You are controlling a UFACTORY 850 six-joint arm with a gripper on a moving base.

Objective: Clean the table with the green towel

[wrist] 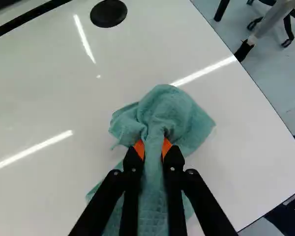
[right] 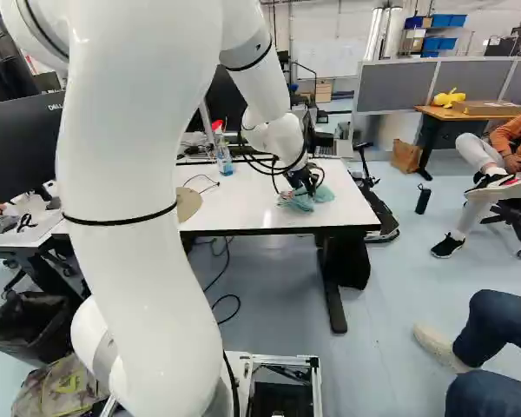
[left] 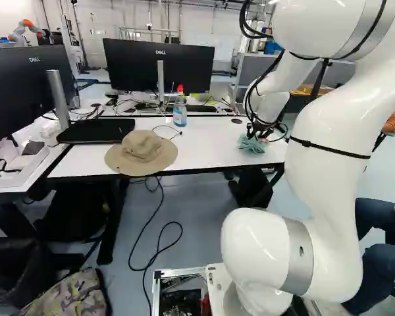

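Left base view: a white robot arm [left: 329, 151] fills the right side and reaches over a white table [left: 214, 141]. Its black fingers [left: 252, 131] point down into a crumpled green towel [left: 253, 145] near the table's near edge. Dark cables around the wrist make the fingers hard to make out. A tan hat [left: 142, 150] lies at the table's near edge, left of the towel; a spray bottle [left: 180, 110] with a red top stands farther back.

Right base view: the towel spreads in soft folds under the fingers, toward the table's right end. The arm hides much of the hat, leaving a sliver of brim showing. The contact between fingers and cloth is too small to read.

Wrist view: the two fingers [wrist: 174, 164] grip the towel, pinching a raised fold between their orange pads [wrist: 139, 148]. The cloth fans out on the table ahead of them and also runs back between and beneath them. The pads' inner faces are hidden against the fold, and the fingers cover part of the towel behind.
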